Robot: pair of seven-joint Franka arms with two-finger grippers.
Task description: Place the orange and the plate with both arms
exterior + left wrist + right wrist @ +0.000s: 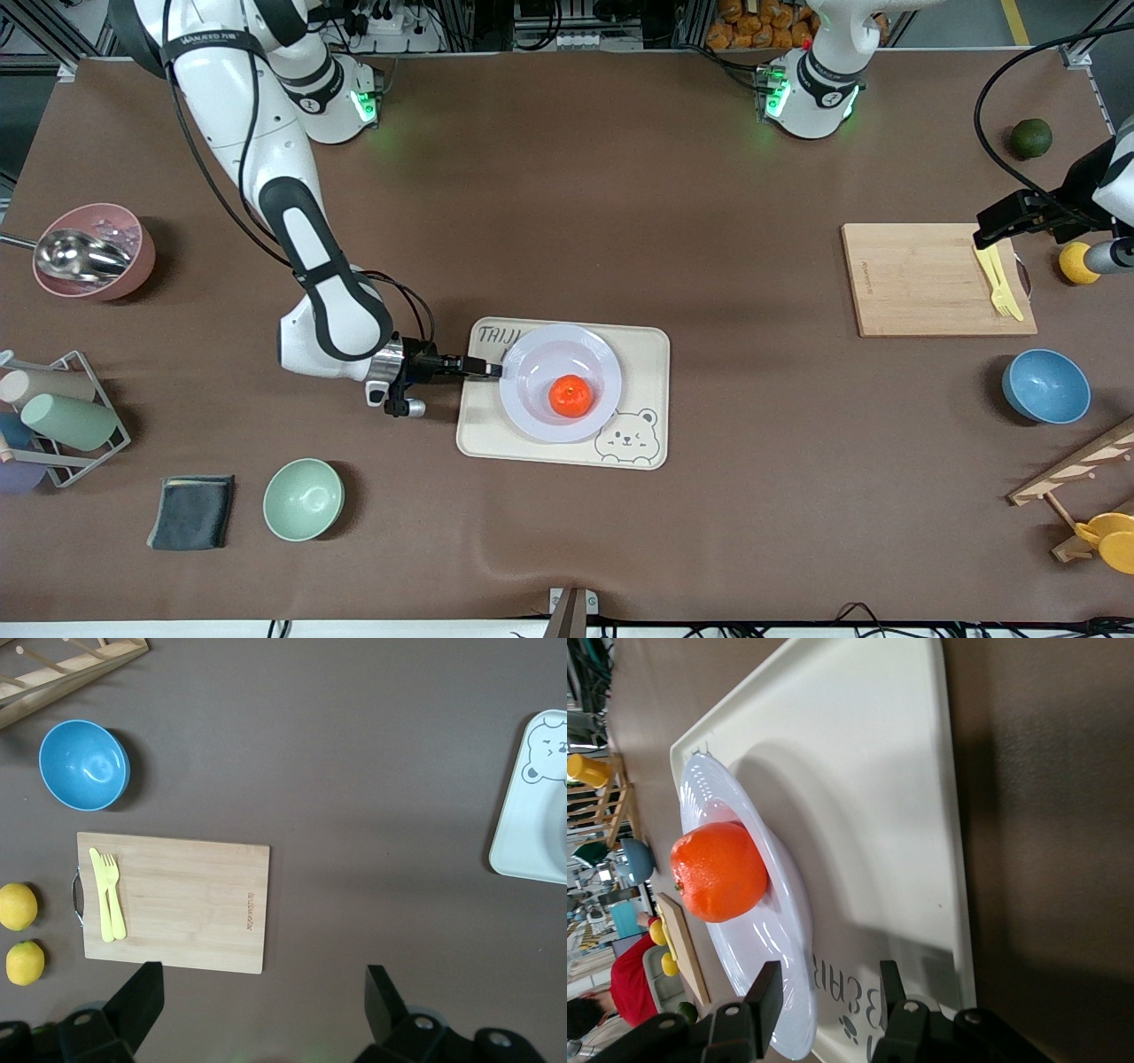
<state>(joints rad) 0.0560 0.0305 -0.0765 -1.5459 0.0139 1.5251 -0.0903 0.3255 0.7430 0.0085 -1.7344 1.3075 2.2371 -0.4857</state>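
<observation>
The orange [570, 395] lies in the middle of the pale plate [532, 409], which rests on the cream bear tray [640, 354]. My right gripper [493, 368] is at the plate's rim, on the side toward the right arm's end of the table. In the right wrist view the right gripper [828, 979] is open, with the rim of the plate [788, 904] between its spread fingers and the orange [718, 871] just past them. My left gripper [997, 226] waits open and empty above the cutting board's edge; the left wrist view shows it [264, 979] holding nothing.
A wooden cutting board [921, 279] carries a yellow fork [999, 283]. A lemon [1076, 263], a dark green fruit [1031, 138] and a blue bowl [1045, 385] lie around it. A mint bowl [303, 499], a grey cloth [192, 511], a cup rack [62, 416] and a pink bowl [133, 266] stand at the right arm's end.
</observation>
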